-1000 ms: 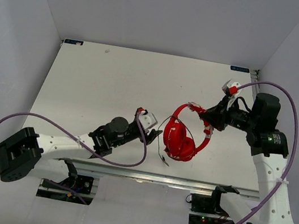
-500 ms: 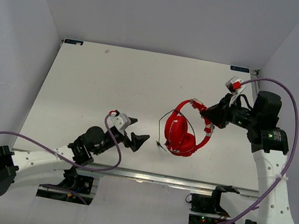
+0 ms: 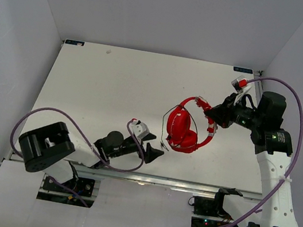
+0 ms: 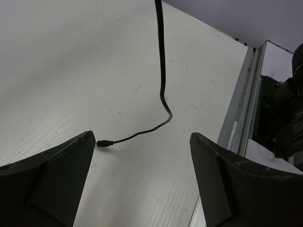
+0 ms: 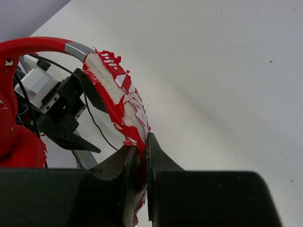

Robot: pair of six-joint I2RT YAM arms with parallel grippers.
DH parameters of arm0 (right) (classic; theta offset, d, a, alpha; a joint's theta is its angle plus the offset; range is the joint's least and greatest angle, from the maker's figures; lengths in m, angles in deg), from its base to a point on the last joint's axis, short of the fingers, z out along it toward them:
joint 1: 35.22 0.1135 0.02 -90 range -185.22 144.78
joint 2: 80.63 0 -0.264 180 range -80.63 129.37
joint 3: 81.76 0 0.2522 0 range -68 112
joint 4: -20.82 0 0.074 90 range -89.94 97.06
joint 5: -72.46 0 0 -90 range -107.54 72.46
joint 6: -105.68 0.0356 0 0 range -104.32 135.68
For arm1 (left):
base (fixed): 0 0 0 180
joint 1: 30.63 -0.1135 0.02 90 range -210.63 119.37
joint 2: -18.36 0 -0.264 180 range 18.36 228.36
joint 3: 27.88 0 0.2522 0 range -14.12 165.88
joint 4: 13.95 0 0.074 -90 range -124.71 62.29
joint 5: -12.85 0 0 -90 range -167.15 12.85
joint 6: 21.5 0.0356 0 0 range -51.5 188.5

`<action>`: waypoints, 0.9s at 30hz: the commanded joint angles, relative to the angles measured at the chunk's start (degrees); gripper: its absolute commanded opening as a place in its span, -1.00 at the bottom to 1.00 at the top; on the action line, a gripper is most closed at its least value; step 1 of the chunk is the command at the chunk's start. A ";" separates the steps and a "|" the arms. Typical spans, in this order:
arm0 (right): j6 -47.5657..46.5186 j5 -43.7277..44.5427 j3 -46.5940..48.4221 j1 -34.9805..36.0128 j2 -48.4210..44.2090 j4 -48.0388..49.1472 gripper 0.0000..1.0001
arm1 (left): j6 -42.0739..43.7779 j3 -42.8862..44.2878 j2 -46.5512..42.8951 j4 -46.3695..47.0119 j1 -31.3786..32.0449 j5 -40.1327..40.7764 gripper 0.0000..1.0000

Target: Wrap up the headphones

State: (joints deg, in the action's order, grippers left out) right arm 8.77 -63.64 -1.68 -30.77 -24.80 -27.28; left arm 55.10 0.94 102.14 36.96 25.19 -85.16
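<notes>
Top external view: right gripper (image 3: 216,117) clamped on small bright red on-ear headphones (image 3: 183,131); left gripper (image 3: 154,147) wide and empty.
Right gripper is closed tight on the thin red headband (image 5: 113,90), whose covering is torn and shows pale padding. The headphones sit over the right half of the flat white counter (image 3: 103,88), with the round ear cups (image 3: 179,127) to the near left of that gripper. Whether the cups touch the counter cannot be told. Left gripper is low by the counter's near edge, just left of the cups and apart from them. A long thin dark cord (image 4: 162,71) runs in from the far side and bends across the counter between its spread fingers (image 4: 57,170). The cord's plug (image 4: 103,143) lies close to one finger, untouched.
</notes>
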 commanded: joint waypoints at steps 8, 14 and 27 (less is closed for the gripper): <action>5.68 -1.09 1.44 -0.40 -0.29 4.64 -0.85 | -2.08 10.60 13.86 12.59 2.72 2.02 0.64; 5.51 -0.21 1.53 -0.40 -0.73 4.46 -0.85 | -4.90 11.73 17.12 14.88 2.89 1.51 -0.29; 13.85 8.33 2.81 -0.47 1.56 5.85 -0.85 | -6.35 13.44 12.75 3.46 7.96 6.87 -0.99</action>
State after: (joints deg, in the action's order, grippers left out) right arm 15.86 -58.22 -1.68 -30.76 -23.62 -25.72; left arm 49.34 10.51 118.16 45.89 30.59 -80.36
